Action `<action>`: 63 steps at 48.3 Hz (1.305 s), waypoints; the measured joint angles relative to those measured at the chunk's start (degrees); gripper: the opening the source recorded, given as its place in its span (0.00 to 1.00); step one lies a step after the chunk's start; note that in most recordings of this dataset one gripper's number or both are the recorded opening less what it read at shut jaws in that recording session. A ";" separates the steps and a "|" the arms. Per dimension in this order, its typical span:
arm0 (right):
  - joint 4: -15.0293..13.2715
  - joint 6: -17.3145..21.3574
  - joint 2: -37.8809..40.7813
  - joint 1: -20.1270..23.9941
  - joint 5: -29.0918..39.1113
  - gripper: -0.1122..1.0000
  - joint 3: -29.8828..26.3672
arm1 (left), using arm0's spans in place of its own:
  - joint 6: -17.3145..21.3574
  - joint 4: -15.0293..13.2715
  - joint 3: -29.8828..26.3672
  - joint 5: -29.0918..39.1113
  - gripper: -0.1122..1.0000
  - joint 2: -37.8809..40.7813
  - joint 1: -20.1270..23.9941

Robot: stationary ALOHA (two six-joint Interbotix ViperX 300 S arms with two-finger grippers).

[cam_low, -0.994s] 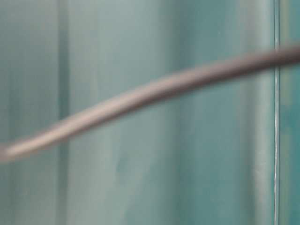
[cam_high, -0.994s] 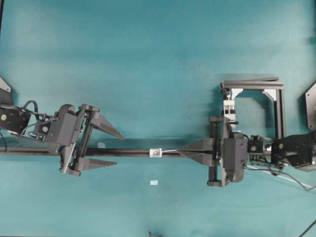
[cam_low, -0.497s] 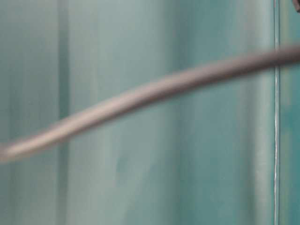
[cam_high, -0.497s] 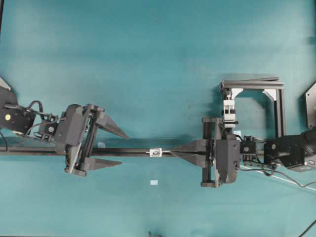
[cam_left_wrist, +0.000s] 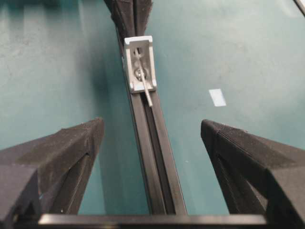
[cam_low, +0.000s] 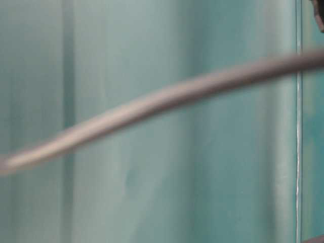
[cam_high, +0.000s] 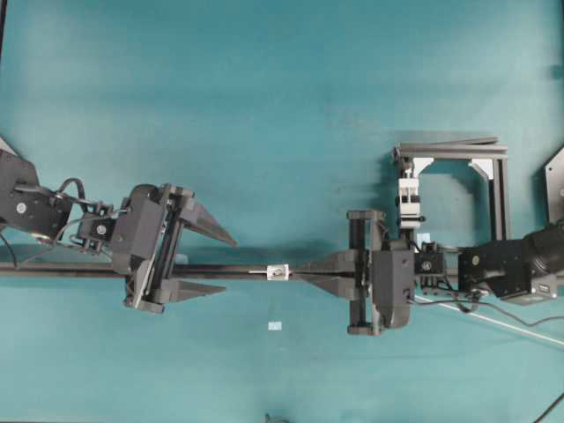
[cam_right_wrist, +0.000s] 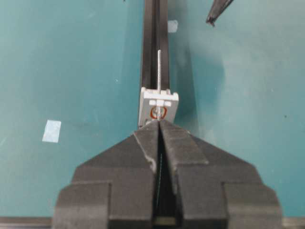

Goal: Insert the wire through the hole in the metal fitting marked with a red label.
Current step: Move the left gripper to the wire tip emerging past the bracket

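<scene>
1. Wire (cam_left_wrist: 145, 90) already threaded through the hole (cam_right_wrist: 158, 112) of the metal fitting (cam_right_wrist: 158, 108); tip poking out on the far side, over the black rail (cam_left_wrist: 157, 157).
2. Fitting seated on the rail, midway between both arms, red ring around the hole.
3. Right gripper (cam_right_wrist: 158, 128) pinched together on the wire, fingertips just short of the fitting.
4. Left gripper (cam_high: 211, 263) spread wide, straddling the rail, holding nothing.
5. Probably left: drawing more wire through, perhaps by the left gripper taking the tip.

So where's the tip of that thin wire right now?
In the left wrist view the wire tip pokes out of the metal fitting on the black rail, towards the open left gripper; the right gripper pinches it behind.
</scene>
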 measured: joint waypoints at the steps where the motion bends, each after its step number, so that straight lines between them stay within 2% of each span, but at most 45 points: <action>1: -0.09 -0.09 0.00 -0.09 0.00 0.11 -0.09 | 0.00 0.00 0.00 0.00 0.72 0.00 0.00; 17: -0.44 0.09 0.09 -0.53 0.44 0.11 -0.26 | -2.46 -0.09 -4.39 1.85 0.71 6.33 1.67; 24: -0.44 0.00 0.18 -0.53 0.62 0.11 -0.26 | -2.72 0.00 -6.59 2.02 0.71 6.68 2.29; 37: -0.44 0.09 0.18 -0.62 0.62 0.11 -0.18 | -4.39 -0.09 -6.94 2.11 0.67 6.94 2.29; 42: -0.44 0.18 0.18 -0.62 0.70 0.11 -0.18 | -4.48 0.00 -6.94 2.02 0.57 7.12 2.29; 51: -0.53 0.18 0.18 -0.70 0.62 0.11 -0.18 | -4.48 -0.09 -6.94 2.72 0.20 7.12 2.29; 54: -0.44 0.18 0.18 -0.70 0.70 0.11 -0.18 | -4.57 -0.09 -7.12 3.60 0.12 7.12 2.29; 59: -0.53 0.18 0.18 -0.70 0.70 0.11 -0.18 | -5.19 -0.09 -7.47 5.89 0.03 7.12 2.29; 63: -0.53 0.26 0.18 -0.70 0.70 0.11 -0.18 | -5.80 0.00 -8.00 7.91 0.01 6.77 2.29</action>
